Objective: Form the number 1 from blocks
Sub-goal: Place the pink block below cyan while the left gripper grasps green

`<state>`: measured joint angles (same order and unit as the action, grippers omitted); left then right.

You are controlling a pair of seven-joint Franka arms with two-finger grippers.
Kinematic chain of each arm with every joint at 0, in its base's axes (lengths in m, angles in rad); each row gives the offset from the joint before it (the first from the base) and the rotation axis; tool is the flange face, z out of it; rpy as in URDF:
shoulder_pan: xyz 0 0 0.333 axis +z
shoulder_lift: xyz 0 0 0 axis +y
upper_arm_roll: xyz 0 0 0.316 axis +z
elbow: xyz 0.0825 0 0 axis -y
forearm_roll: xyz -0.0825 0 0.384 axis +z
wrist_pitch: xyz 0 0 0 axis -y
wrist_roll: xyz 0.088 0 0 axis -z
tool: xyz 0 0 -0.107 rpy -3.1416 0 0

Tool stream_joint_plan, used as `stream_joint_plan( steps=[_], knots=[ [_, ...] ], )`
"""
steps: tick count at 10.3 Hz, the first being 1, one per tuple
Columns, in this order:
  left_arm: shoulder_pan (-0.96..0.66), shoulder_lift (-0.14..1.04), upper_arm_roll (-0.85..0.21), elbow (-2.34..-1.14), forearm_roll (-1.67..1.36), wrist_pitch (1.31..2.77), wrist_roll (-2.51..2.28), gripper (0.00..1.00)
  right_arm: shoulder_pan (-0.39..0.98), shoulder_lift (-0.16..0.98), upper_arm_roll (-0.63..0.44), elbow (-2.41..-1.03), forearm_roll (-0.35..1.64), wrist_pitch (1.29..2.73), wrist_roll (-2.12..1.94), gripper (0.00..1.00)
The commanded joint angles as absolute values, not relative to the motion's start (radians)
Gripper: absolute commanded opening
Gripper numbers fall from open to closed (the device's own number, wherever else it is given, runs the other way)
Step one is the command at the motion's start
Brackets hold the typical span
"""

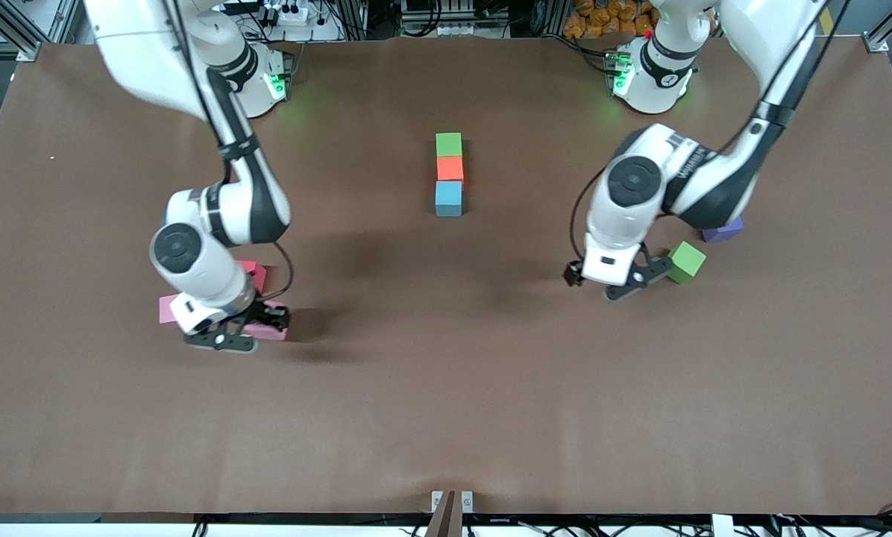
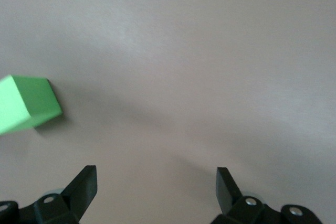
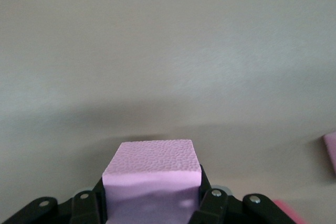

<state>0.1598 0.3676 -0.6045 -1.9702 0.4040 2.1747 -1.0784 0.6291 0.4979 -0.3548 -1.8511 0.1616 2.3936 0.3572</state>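
**Right gripper pinches a pink cube; left gripper spread beside a green one**

Here, going from the right arm's end of the brown counter (image 1: pixel 446 388) across: the right gripper (image 1: pixel 241 332) is pressed together on a small matte light pink cube (image 3: pixel 152 179), low over the counter. Just beside it lie a second light pink cube (image 1: pixel 167 309) and a red cube (image 1: pixel 254 273), both partly hidden by the arm.

At the middle of the counter three matte cubes stand in a touching line running toward the front camera: a green cube (image 1: pixel 449 144) farthest, an orange cube (image 1: pixel 450 168) next, a cyan cube (image 1: pixel 448 198) nearest.

Toward the left arm's end, the left gripper (image 1: pixel 610 282) hangs with its fingers spread wide and nothing between them. A second green cube (image 1: pixel 686 262) sits just beside it on the counter, turned at an angle. A purple cube (image 1: pixel 723 231) lies near that one, farther from the camera, partly under the left arm.
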Motion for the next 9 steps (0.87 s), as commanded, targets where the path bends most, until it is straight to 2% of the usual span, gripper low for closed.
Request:
stream_joint_plan(
  steps=[1,6,9],
  knots=[
    [0.250,0.328,-0.615,-2.043,0.376,2.174,-0.881,1.00,0.779,0.482,-0.408,-1.861,0.201,2.375,0.489,0.59],
    [0.397,0.316,-0.620,-2.117,0.377,2.195,-0.512,1.00,1.033,0.511,-0.448,-1.853,0.363,2.385,0.610,0.59],
    [0.469,0.292,-0.620,-2.196,0.377,2.299,-0.262,1.00,1.121,0.580,-0.448,-1.792,0.367,2.382,0.658,0.59]
  ],
)
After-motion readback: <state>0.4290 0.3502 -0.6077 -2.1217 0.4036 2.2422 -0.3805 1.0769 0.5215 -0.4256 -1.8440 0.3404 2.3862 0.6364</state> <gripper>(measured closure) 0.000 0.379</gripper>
